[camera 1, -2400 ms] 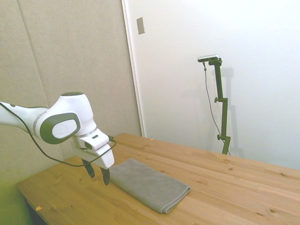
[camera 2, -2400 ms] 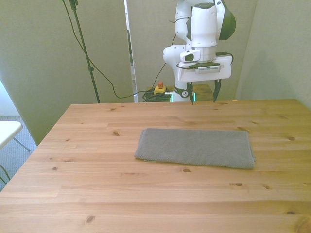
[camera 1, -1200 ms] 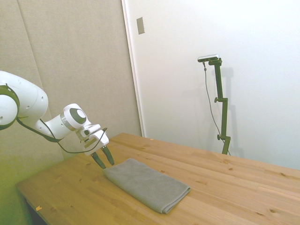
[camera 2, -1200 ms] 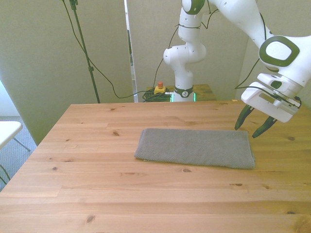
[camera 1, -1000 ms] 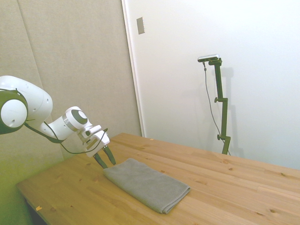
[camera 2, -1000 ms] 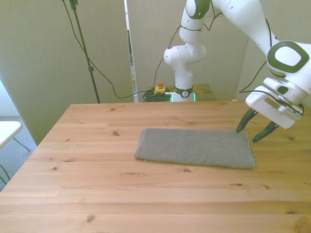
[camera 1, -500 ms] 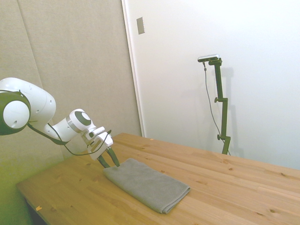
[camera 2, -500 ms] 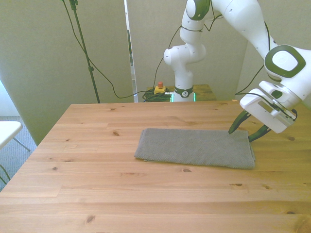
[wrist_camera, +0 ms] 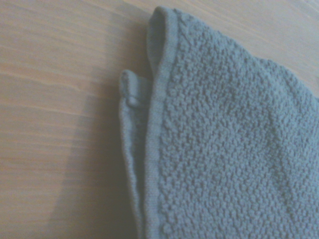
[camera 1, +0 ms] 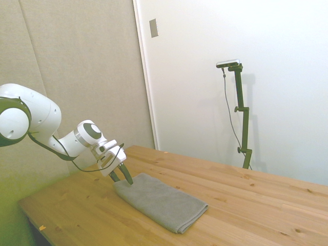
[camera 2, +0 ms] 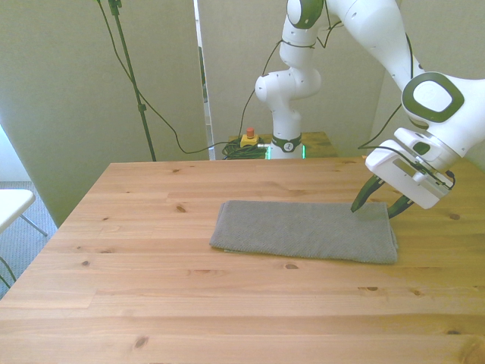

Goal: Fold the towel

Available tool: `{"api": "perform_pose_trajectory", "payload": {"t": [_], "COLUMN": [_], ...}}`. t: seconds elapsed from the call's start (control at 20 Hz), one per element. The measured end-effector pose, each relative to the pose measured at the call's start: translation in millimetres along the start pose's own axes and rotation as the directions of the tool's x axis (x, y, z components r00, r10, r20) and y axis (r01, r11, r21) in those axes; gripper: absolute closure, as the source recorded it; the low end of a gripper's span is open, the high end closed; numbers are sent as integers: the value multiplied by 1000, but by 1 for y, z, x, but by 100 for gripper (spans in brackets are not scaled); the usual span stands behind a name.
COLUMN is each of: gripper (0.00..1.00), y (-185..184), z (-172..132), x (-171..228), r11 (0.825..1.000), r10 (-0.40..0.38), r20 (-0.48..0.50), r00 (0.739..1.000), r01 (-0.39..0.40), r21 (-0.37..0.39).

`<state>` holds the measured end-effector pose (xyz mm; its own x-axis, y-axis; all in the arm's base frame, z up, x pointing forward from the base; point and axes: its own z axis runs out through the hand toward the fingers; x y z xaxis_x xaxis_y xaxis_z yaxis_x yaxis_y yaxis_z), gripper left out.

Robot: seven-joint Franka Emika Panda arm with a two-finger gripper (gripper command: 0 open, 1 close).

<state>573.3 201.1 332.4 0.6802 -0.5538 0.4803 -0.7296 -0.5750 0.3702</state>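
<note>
Side view: the grey towel (camera 1: 161, 201) is lying flat on the wooden table (camera 1: 266, 205), its long axis running away from the arm toward the picture's lower right. The gripper (camera 1: 122, 177) is tilting down at the towel's near short end, its dark fingers spread apart with nothing between them, the tips sitting at or just above the cloth's edge; contact cannot be judged from here.

Front view: the towel (camera 2: 305, 230) is stretching across the table (camera 2: 151, 303) from side to side, and the gripper (camera 2: 376, 206) is leaning in over the short end on the front view's right, at the far corner. One finger is coming over the cloth, the other is hanging just beyond the end edge, so the jaws are straddling that corner. The rest of the towel is lying toward the front view's left of the tool, which looks like the way any fold would have to carry the end.

Wrist view: the towel's corner (wrist_camera: 209, 149) is showing two stacked layers with hemmed edges, the lower one peeking out beside the upper.

No brand, label or writing is readable anywhere.
</note>
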Motion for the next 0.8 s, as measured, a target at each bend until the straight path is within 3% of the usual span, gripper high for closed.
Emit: {"api": "perform_pose_trajectory", "payload": {"t": [0.8], "gripper": [100], "y": [2], "z": [8], "x": [-14], "r11": [1000], "r10": [-25], "r20": [14], "r00": [1000], "r01": [25], "r21": [7]}}
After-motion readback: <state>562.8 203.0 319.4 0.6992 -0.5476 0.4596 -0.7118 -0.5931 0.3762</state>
